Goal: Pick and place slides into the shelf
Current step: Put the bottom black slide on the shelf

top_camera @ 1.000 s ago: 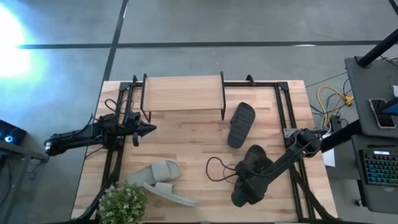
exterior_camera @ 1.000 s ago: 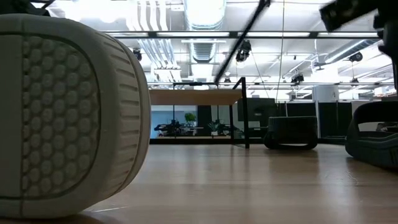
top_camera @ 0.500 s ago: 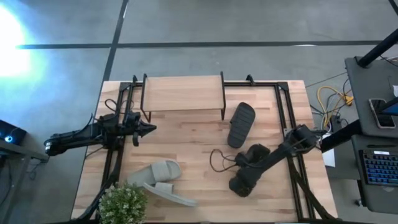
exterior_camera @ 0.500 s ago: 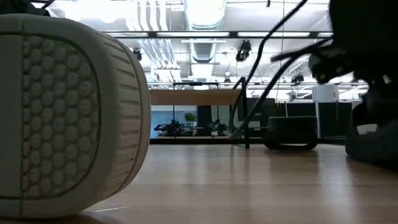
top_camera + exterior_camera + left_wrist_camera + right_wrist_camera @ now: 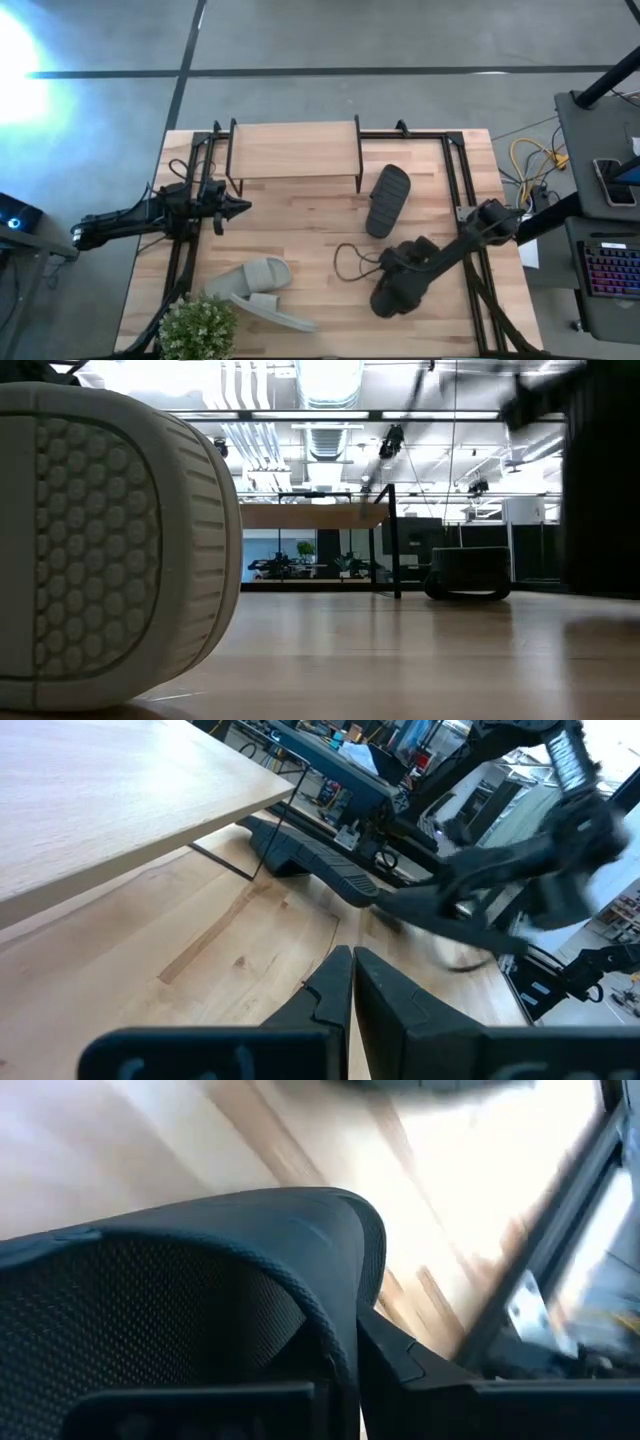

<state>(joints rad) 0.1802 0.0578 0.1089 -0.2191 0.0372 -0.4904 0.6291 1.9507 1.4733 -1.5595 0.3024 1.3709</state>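
One dark slide (image 5: 398,290) is at the table's near right, with my right gripper (image 5: 392,262) shut on its strap. The other dark slide (image 5: 388,198) lies flat on the table, right of the shelf (image 5: 295,150), which stands at the far middle. Two light grey slides (image 5: 262,290) lie together near the front left, one of them close to the low camera (image 5: 110,540). My left gripper (image 5: 240,208) waits shut at the table's left, just in front of the shelf's left leg, and touches nothing. My right gripper pinches the edge of the dark slide's wide strap (image 5: 335,1295) between its two fingers (image 5: 400,1365). The fingers slant down from the table's right side. The slide hangs below them, and in the low view it looks raised off the tabletop.
A potted plant (image 5: 198,328) stands at the front left corner beside the grey slides. A black cable loop (image 5: 350,265) hangs from my right arm, left of the held slide. Black frame rails (image 5: 460,190) run along both table sides. Bare wood stretches between the shelf and the slides.
My right gripper has shut on the dark slide's strap. It has drawn the slide a little toward the table's far side and back. In the low view the slide no longer rests on the tabletop.
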